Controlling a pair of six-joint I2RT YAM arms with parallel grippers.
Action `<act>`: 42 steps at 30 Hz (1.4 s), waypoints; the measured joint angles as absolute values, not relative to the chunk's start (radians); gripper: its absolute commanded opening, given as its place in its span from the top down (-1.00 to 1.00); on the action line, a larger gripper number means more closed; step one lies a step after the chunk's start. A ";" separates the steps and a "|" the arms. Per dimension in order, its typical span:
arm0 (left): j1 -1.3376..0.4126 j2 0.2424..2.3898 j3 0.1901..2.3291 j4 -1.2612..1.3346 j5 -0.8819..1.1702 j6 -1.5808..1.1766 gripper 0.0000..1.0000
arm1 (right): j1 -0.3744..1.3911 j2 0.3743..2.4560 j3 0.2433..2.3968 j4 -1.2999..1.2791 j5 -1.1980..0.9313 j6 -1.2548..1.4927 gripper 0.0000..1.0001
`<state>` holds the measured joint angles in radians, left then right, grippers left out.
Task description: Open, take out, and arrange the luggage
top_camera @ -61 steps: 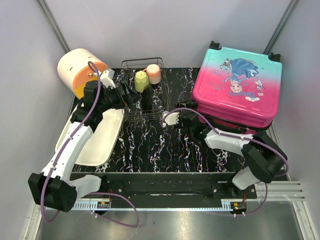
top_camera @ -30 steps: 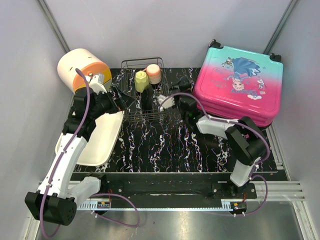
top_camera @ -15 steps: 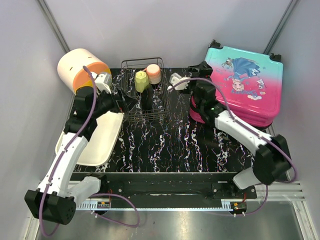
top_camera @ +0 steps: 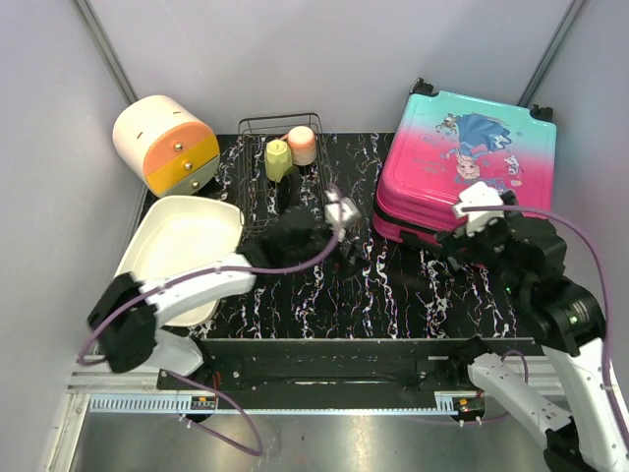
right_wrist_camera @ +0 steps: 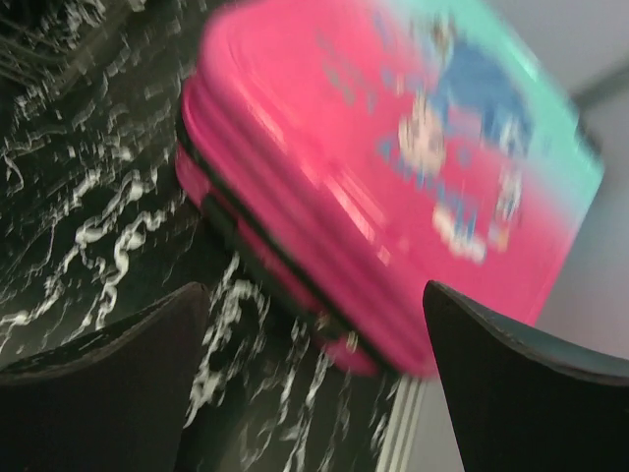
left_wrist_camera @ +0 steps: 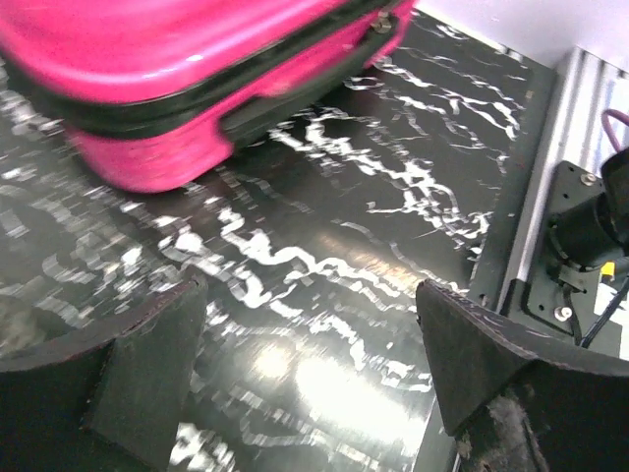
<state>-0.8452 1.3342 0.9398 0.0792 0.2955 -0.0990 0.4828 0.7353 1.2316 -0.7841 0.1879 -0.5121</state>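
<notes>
The luggage [top_camera: 472,167] lies shut and flat at the table's back right, hot pink fading to teal with a cartoon girl on the lid. My left gripper [top_camera: 346,236] reaches across the middle and stands open just left of its near left corner. In the left wrist view the pink shell [left_wrist_camera: 167,88] with its black zipper trim fills the upper left, beyond the open gripper [left_wrist_camera: 310,339]. My right gripper [top_camera: 454,246] hangs open over the case's front edge. The right wrist view is blurred, with the luggage [right_wrist_camera: 393,177] past the empty gripper [right_wrist_camera: 314,339].
A wire basket [top_camera: 257,211] holding a green cup and a pink cup stands at the back centre. The white-and-orange round drawer box [top_camera: 165,146] is at the back left. A white tray [top_camera: 182,246] lies on the left. The table's metal rail [left_wrist_camera: 580,147] runs along the near edge.
My left arm has swung from beside the basket across to the luggage's near left corner. My right arm has pulled back from the case's left side to its front edge.
</notes>
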 measured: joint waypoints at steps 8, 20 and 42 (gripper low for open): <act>-0.973 1.621 0.991 0.346 0.215 -0.212 -0.85 | 0.294 0.689 1.140 -1.112 0.112 -0.252 -0.82; -1.023 1.651 1.003 0.599 0.035 -0.240 -0.24 | 0.154 0.923 1.195 -1.158 0.088 -0.130 -0.66; -1.154 2.022 1.153 0.757 -0.063 -0.067 -0.53 | -0.899 1.429 1.632 -1.296 -0.575 -0.772 -0.33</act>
<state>-1.1542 2.0224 1.1530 0.7567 -0.0628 -0.0666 -0.8993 1.4292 1.6321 -1.2957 -0.5755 -0.7719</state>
